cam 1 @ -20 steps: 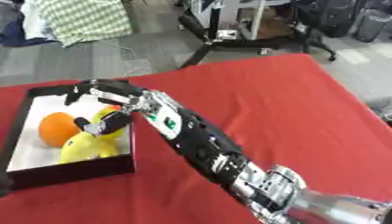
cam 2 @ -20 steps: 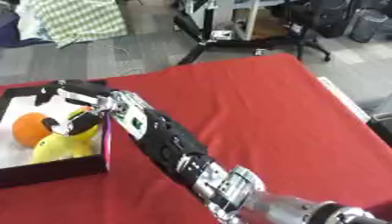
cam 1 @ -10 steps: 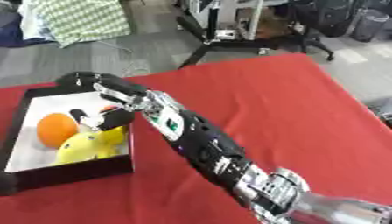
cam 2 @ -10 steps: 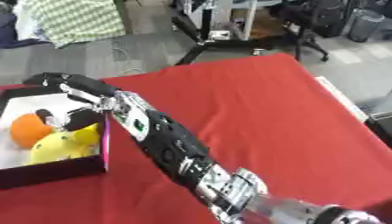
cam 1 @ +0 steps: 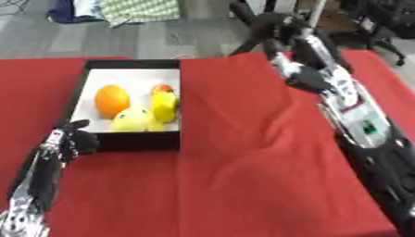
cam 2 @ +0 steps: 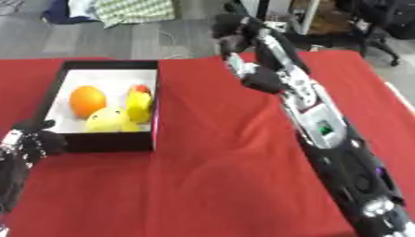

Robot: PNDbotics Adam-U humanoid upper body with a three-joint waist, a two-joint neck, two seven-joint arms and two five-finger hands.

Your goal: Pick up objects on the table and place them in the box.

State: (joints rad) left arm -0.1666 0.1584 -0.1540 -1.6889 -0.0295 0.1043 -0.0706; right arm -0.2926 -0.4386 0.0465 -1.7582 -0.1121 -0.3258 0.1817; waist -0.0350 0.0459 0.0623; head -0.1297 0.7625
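Box: black-walled, white-floored box (cam 1: 129,64) on red tablecloth (cam 1: 243,176)
Contents: orange round fruit (cam 1: 112,99), yellow items (cam 1: 150,113) lodged inside
Right hand (cam 2: 235,34): raised clear, nothing held; finger state cannot be told
Left hand (cam 1: 74,140): curled, empty, beside box
Remaining: nothing seen on cloth; task judged near complete

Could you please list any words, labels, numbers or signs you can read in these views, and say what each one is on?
None can be read.
The right forearm carries a small green patch on a pale panel; too blurred to tell if it holds text.
The box, the fruit in it and the red tablecloth show no lettering.
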